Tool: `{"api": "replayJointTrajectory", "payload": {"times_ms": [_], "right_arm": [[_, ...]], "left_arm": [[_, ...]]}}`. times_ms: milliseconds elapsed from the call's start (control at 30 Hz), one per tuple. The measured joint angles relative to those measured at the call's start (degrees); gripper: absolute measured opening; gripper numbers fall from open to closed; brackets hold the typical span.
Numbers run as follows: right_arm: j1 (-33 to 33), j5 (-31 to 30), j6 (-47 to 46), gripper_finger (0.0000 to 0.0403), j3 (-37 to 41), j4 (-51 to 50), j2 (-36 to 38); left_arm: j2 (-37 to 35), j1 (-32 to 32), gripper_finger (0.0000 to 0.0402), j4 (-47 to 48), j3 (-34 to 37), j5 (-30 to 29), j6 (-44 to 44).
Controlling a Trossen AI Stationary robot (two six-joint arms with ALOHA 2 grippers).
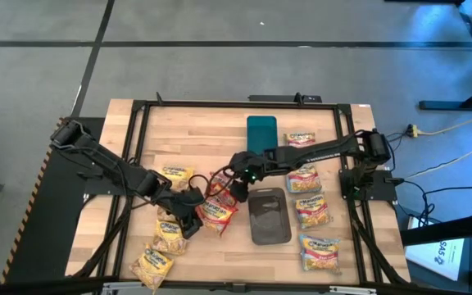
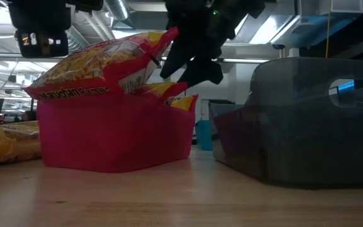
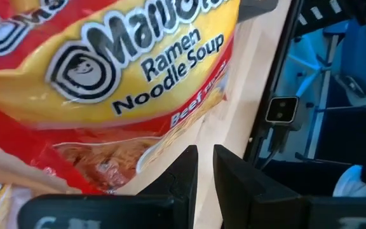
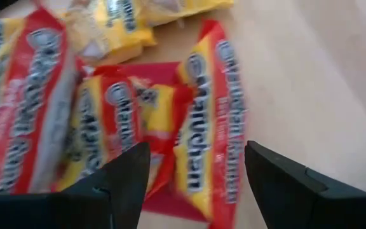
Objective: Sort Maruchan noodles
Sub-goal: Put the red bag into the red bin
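Observation:
A pink tray near the table's middle holds several red Maruchan packets. One red beef packet lies tilted on top of them. My left gripper stands at the tray's left side, its fingers almost together with only a slit between them and the beef packet just beyond their tips. My right gripper hangs open over the tray, slanting down from the table's right, with the red packets below its spread fingers. My left gripper has its fingertips right beside the red beef packet's lower edge. I cannot tell whether they touch it; bare wood shows through the slit between them.
A grey tray stands just right of the pink one, and a teal tray lies toward the far edge. Yellow packets lie at the near left. Yellow packets lie in a row at the right.

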State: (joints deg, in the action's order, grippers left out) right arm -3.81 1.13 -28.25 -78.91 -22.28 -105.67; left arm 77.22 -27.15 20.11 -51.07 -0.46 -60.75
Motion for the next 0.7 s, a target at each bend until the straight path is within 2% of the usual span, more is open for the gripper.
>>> {"api": "replayJointTrajectory", "payload": {"times_ms": [100, 300, 467, 700], "right_arm": [[-0.8, 2.8, 0.0, 0.0253, 0.0, 0.3, -0.1], [-3.4, 2.7, -0.8, 0.0253, 0.0, 3.7, -2.4], [-3.6, 1.0, -1.5, 0.0253, 0.1, 2.8, -3.1], [-3.8, 2.1, -1.9, 0.0253, 0.1, 5.5, -3.4]], "left_arm": [[0.0, 0.2, 0.0043, -0.4, 0.0, 0.0, 0.1], [0.0, 1.0, 0.0043, -0.5, 0.0, 0.0, 1.0], [-0.1, 0.9, 0.0043, -0.9, 0.0, 0.8, 1.0], [-0.1, 1.0, 0.0043, -1.1, 0.0, 0.8, 1.0]]}}
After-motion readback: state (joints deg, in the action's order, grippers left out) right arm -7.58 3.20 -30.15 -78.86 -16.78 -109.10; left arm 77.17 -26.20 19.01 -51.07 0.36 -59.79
